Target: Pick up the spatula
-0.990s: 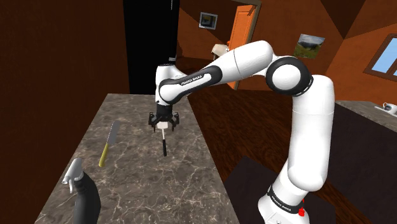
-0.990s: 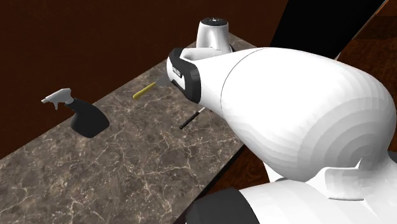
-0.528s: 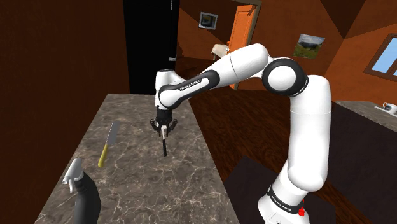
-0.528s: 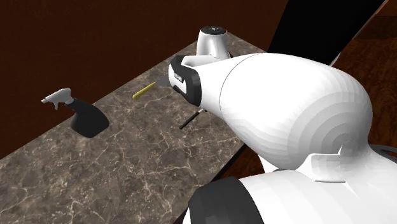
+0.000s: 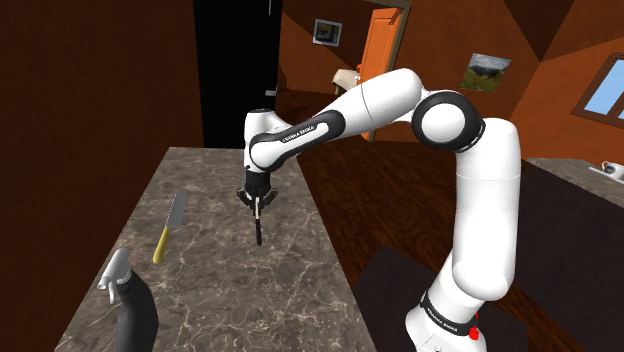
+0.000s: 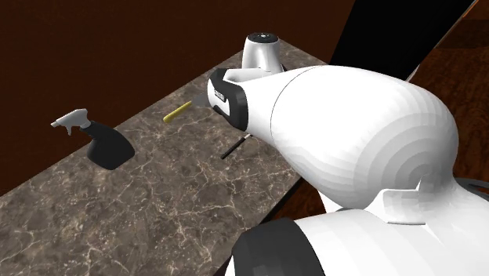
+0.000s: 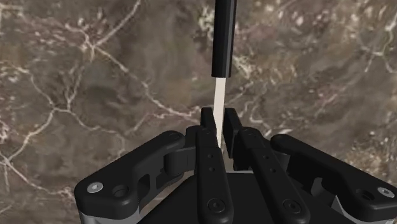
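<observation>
The spatula (image 7: 224, 38) has a black handle and a thin pale blade; it lies on the dark marble counter (image 5: 215, 295). My gripper (image 7: 220, 121) stands straight above it, fingers (image 7: 207, 119) shut on the pale blade end. In the shoulder view the gripper (image 5: 258, 204) points down at the counter and the spatula's black handle (image 5: 260, 233) runs toward the near edge. In the second exterior view the spatula handle (image 6: 233, 148) shows beside the arm, whose big white link hides the hand.
A knife with a yellow handle (image 5: 166, 230) lies toward the shoulder view's left of the spatula. A black spray bottle with a white trigger (image 5: 128, 305) stands at the counter's near left. The counter edge drops off just right of the spatula.
The fingers, wide apart a second ago, have closed onto the spatula's pale blade. The hand stays over the same spot.
</observation>
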`<action>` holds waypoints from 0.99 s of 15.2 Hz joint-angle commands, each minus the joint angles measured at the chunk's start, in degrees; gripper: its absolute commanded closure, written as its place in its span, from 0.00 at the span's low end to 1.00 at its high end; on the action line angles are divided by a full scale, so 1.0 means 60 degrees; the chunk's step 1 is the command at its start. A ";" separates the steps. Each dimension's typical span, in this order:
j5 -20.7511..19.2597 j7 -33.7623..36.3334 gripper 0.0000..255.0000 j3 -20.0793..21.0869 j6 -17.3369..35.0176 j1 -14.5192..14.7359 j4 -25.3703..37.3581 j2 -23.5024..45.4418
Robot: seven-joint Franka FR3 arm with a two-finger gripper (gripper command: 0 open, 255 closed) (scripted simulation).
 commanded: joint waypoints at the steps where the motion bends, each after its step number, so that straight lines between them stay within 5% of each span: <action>1: 0.0018 -0.0011 1.00 0.0007 -0.0099 -0.0010 0.0033 -0.0066; 15: 0.0222 -0.0085 1.00 0.0094 -0.1634 -0.0073 0.0825 -0.0828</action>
